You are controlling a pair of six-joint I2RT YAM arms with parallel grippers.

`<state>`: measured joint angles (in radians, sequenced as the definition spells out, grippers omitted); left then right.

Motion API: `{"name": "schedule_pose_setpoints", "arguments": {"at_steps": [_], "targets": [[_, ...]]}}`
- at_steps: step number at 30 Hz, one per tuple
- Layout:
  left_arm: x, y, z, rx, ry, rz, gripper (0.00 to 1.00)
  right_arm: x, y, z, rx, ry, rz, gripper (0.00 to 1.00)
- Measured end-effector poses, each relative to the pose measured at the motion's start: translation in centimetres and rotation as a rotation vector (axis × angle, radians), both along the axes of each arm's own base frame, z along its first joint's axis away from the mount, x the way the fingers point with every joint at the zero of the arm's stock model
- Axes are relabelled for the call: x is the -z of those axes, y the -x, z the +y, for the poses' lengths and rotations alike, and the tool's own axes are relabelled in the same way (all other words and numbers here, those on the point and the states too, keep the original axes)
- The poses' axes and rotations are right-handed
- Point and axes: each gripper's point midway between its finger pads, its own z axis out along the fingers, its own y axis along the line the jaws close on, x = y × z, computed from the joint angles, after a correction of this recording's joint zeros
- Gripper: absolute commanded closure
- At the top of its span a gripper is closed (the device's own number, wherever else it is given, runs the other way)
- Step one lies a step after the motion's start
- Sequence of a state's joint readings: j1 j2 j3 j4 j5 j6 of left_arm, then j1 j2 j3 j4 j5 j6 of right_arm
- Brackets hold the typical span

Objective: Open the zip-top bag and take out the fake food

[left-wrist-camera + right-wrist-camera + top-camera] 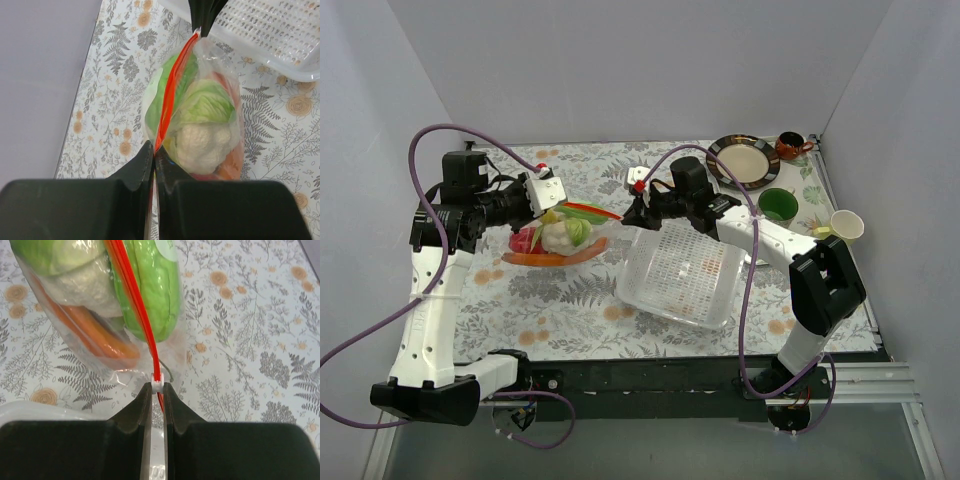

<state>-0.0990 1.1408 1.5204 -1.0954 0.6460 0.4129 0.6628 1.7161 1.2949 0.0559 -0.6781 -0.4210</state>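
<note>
The clear zip-top bag hangs above the table between my two grippers, its orange-red zip strip stretched taut on top. Fake food fills it: a pale cabbage, a white cauliflower piece, a green cucumber and an orange piece. My left gripper is shut on the left end of the zip strip. My right gripper is shut on the white zip slider at the strip's right end. In the top view the left gripper and right gripper flank the bag.
The white perforated tray lies tilted under my right arm. A brown-rimmed plate, a dark red-brown cup, a green cup and a white cup stand at the back right. Grey walls enclose the floral tablecloth.
</note>
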Motion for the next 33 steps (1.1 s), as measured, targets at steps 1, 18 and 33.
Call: {"name": "schedule_pose_setpoints", "arguments": {"at_steps": [1,18,33], "targets": [[0.3,-0.2,0.2,-0.006,-0.006,0.004,1.0,0.4,-0.1,-0.4,0.01,0.009,0.005,0.99],[1.7,-4.0,5.1,-0.096,0.044,0.071,1.0,1.8,-0.7,-1.5,0.065,0.013,-0.017,0.28],[9.4,-1.7,3.8,-0.046,0.127,0.245,1.0,-6.8,-0.5,2.2,0.103,-0.097,-0.001,0.02]]}}
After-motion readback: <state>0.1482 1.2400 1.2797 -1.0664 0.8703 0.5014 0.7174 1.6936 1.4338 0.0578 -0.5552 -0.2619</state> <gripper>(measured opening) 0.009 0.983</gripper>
